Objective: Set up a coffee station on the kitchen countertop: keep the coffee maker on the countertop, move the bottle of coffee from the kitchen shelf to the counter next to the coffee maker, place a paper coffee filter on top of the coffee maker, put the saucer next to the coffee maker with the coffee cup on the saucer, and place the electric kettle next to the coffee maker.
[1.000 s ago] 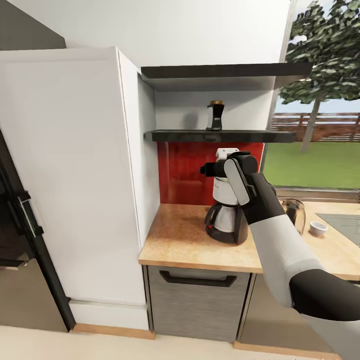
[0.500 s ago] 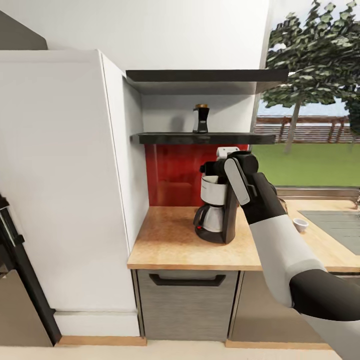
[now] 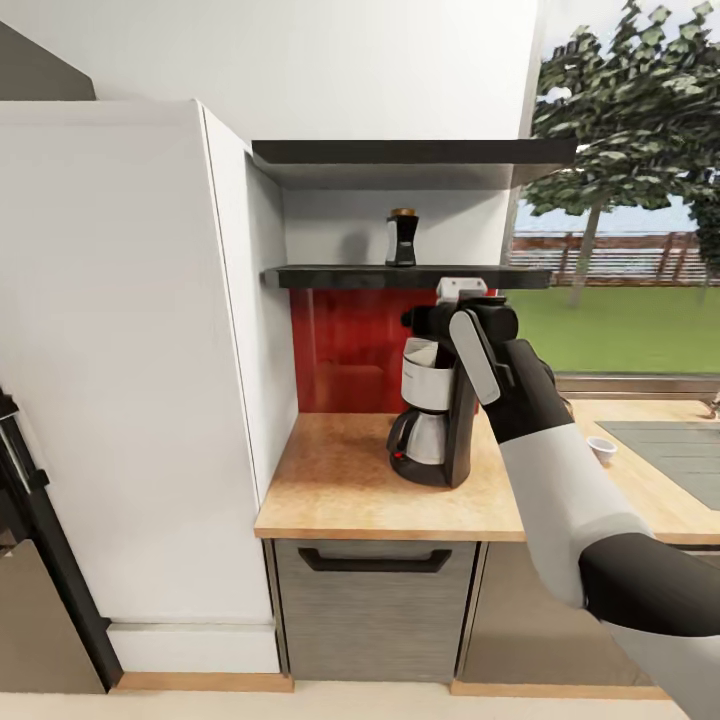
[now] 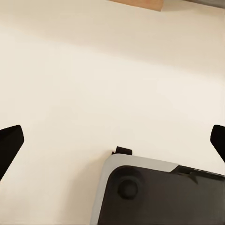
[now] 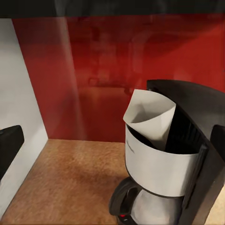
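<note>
A filter [image 5: 151, 118] sits in the coffee maker [image 3: 436, 410] on the surface [image 3: 340, 480] (one step done); the bottle [image 3: 401, 238] waits on the shelf [image 3: 330, 277]. Right end effector [image 3: 462, 318]: released, empty.

A tall white cabinet [image 3: 120, 350] fills the 9 o'clock side of a simulated kitchen, with a dark appliance edge [image 3: 30, 520] at 8 o'clock. Two dark wall shelves [image 3: 410, 150] hang toward 12 o'clock above a glossy red backsplash [image 3: 345, 345]. At 6 o'clock, a grey drawer with a black handle [image 3: 372, 560] sits under the wood-grain top. A window at 2 o'clock looks onto a tree [image 3: 630, 110], a wooden fence [image 3: 640, 258] and lawn [image 3: 620, 330]. A sink basin [image 3: 670, 445] lies at 3 o'clock.
</note>
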